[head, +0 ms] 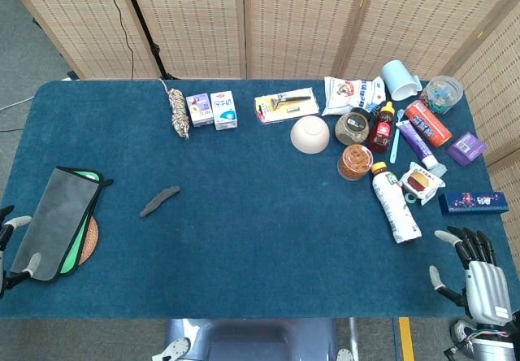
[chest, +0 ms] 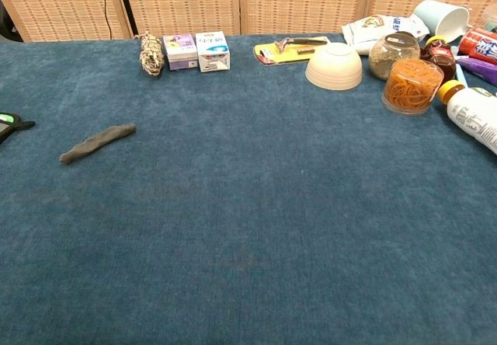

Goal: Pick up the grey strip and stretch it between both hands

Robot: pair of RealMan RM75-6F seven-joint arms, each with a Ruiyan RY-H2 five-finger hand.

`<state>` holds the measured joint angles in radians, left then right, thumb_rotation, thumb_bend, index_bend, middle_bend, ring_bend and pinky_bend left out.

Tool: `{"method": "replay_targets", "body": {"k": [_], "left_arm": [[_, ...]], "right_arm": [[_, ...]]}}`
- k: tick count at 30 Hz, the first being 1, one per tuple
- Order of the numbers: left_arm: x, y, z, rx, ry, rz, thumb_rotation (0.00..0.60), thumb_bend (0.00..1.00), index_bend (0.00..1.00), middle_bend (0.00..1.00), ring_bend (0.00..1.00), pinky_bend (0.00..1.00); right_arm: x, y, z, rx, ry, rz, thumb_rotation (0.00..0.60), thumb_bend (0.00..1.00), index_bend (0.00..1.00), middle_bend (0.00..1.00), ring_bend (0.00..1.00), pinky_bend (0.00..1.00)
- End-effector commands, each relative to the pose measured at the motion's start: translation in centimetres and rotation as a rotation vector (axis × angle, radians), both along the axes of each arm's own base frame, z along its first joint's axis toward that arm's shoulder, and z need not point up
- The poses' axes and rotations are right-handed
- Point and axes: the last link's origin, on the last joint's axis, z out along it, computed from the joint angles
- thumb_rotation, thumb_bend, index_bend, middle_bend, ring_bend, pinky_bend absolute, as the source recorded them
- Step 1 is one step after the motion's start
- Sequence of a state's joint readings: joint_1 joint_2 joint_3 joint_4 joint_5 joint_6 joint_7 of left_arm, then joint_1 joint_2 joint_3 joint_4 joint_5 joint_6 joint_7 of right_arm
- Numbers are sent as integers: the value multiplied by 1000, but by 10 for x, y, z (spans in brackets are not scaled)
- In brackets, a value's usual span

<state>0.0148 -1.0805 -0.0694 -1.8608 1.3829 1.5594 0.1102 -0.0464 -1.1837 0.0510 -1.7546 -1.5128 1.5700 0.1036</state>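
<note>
Nearest to us, at the near right corner of the blue surface (head: pixel 244 239), the right hand (head: pixel 471 276) hovers with its fingers apart and nothing in them. The grey strip (head: pixel 159 200) lies flat on the left half, about midway between the far and near edges, slanting with its far end turned toward the right. Nothing touches it. It looks soft, light and limp, likely rubbery enough to stretch, so each hand would best pinch one tapered end, leaving the middle free.

Toward the left edge lies a grey pouch (head: pixel 55 223) with green trim on a round mat. Just past it, at the near left corner, only the tips of the left hand (head: pixel 15 251) show; they seem spread and empty. Along the far edge sit a rope bundle (head: pixel 177 110), two small cartons (head: pixel 212 109) and an upturned bowl (head: pixel 309 134), with bottles and jars crowding the far right corner.
</note>
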Motion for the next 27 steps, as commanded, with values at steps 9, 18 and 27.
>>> {"method": "replay_targets", "body": {"k": [9, 18, 27], "left_arm": [[-1, 1, -2, -15, 8, 9, 600, 280, 282, 137, 147, 0], [0, 7, 0, -26, 34, 9, 600, 350, 316, 137, 147, 0], [9, 36, -9, -100, 96, -30, 600, 420, 393, 137, 144, 1]], "right_arm": [[-1, -1, 0, 2, 1, -5, 600, 392, 252, 176, 98, 0], [-3, 2, 0, -4, -4, -11, 600, 392, 252, 176, 98, 0], [-5, 1, 1, -4, -2, -14, 600, 393, 252, 176, 98, 0]]}}
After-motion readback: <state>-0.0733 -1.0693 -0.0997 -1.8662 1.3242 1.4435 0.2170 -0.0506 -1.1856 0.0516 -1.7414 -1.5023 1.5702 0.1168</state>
